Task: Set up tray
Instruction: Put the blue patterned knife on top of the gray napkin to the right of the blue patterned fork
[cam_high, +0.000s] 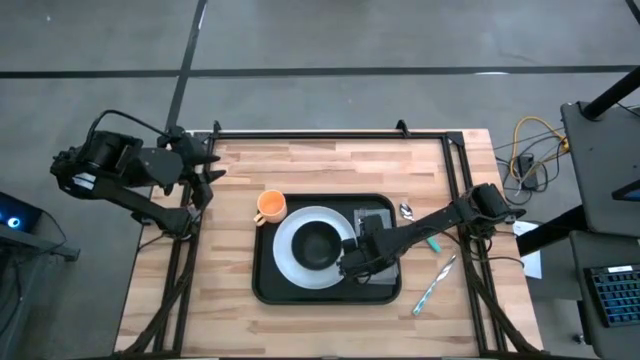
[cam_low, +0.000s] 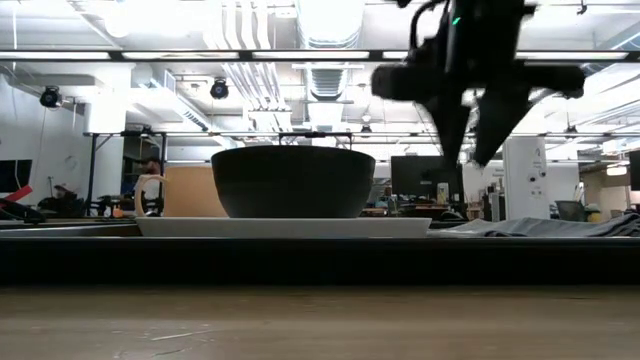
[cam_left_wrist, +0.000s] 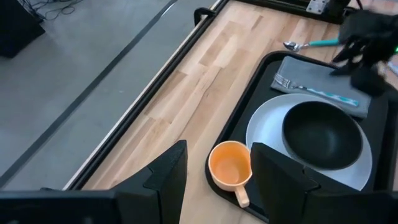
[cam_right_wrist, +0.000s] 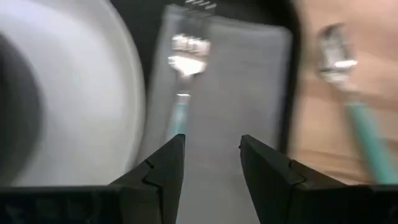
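Black tray (cam_high: 268, 285) flat at table centre, loaded with plate (cam_high: 288, 252), bowl (cam_high: 318, 243), orange cup (cam_high: 271, 206), and napkin (cam_left_wrist: 311, 78) with fork (cam_right_wrist: 182, 74) on top. Probably stiff, fairly heavy when loaded; best taken by raised rim. Right gripper (cam_right_wrist: 210, 163) over napkin, fingers parted, empty, touching nothing. Left gripper (cam_left_wrist: 217, 173) held high above table's left side, open, empty.
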